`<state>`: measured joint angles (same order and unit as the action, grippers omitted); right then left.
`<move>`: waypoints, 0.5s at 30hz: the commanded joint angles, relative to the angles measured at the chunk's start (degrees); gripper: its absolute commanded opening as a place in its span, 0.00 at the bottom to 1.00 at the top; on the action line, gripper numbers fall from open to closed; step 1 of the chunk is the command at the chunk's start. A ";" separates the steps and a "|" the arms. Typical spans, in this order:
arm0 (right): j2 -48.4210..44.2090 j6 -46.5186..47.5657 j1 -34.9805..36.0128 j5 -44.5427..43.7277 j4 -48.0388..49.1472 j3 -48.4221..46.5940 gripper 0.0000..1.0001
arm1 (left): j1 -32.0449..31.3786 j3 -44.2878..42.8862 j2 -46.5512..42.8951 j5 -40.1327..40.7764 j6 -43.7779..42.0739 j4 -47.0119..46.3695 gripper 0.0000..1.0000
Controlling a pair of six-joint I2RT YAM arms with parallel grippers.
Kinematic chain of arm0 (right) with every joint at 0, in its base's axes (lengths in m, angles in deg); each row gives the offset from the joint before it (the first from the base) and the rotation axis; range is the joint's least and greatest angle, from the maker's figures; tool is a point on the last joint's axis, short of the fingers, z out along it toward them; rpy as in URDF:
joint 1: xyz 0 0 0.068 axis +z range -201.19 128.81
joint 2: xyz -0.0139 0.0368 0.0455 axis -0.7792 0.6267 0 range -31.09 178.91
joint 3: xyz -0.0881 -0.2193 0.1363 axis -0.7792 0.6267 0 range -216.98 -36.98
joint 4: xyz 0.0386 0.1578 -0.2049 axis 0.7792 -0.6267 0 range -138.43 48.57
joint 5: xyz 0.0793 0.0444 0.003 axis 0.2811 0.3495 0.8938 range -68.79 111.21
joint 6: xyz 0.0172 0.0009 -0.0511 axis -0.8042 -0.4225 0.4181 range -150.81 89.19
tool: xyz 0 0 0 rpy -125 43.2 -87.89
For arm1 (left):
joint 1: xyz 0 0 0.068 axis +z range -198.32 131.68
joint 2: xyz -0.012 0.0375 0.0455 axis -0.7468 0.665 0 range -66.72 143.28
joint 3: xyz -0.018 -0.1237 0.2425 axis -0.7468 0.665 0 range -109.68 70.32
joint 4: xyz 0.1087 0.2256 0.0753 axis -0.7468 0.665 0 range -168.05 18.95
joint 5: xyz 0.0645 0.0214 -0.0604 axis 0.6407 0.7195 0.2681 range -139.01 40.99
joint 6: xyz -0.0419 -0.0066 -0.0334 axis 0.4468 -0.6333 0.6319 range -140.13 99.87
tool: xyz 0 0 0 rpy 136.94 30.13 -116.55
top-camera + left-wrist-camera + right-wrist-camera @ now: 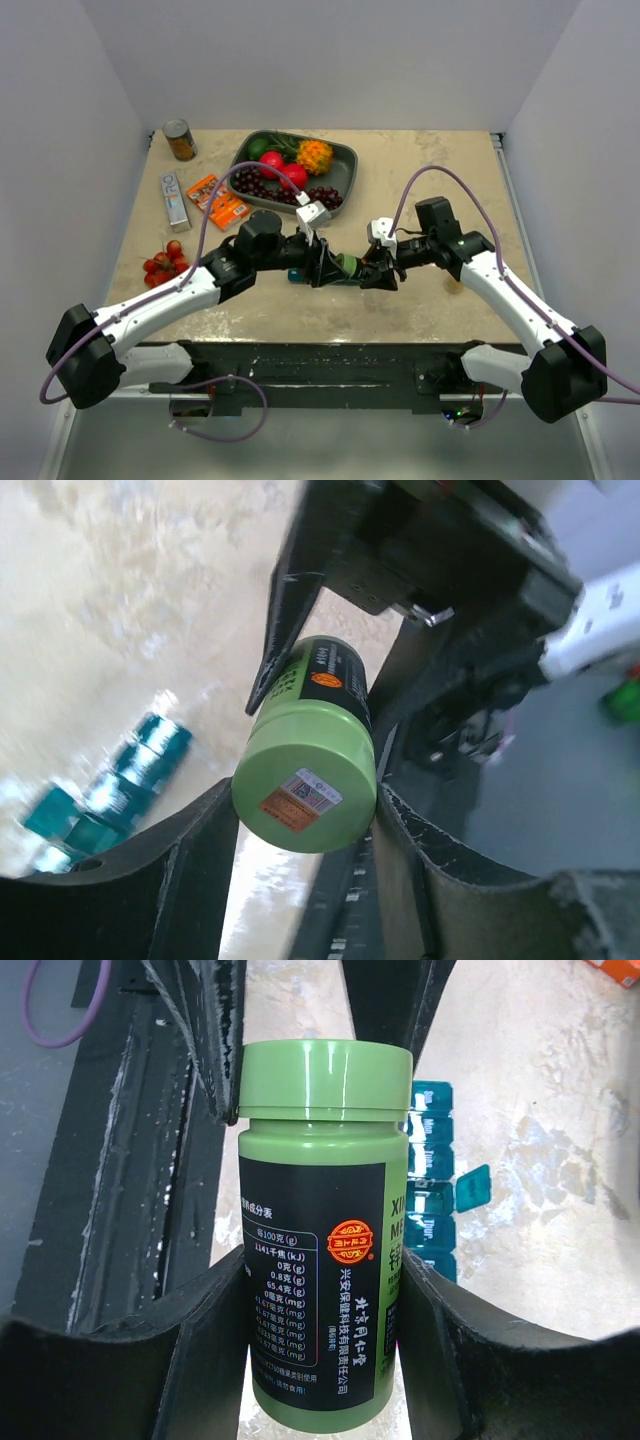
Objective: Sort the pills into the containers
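Note:
A green pill bottle [348,265] with a black label hangs above the table between both grippers. My right gripper [320,1280] is shut on the bottle's body [320,1260]. My left gripper [305,815] is shut on its green cap [305,795], whose stickered top faces the left wrist camera. In the top view the left gripper [332,266] and the right gripper [375,272] meet at the table's middle. The teal-blue pill organizer [430,1195] lies on the table under the bottle, one lid open [473,1188]. It also shows in the left wrist view [110,790] and, partly hidden, in the top view [298,275]. No loose pills show.
A dark grey tray [345,160] of fruit stands at the back. A tan can [180,140], a white box [175,198], an orange packet [217,202] and red tomatoes [163,263] lie at the left. The black table edge [120,1160] runs nearby.

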<state>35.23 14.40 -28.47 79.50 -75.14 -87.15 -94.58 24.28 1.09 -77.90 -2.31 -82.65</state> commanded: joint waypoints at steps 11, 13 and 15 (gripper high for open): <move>-1.72 -2.67 -1.71 -0.80 3.39 -0.19 0.00 | -0.06 -9.07 3.21 2.42 52.31 8.56 0.00; -1.90 -2.85 -1.63 -0.71 3.65 -0.10 0.00 | -0.06 -8.54 2.68 3.13 53.10 8.38 0.00; -1.90 -2.85 -1.71 -0.71 3.83 0.07 0.00 | 0.29 -7.93 2.06 3.13 52.84 8.47 0.00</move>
<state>34.84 12.17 -30.02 78.60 -74.68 -87.08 -93.81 18.13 5.59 -72.08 44.07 -72.22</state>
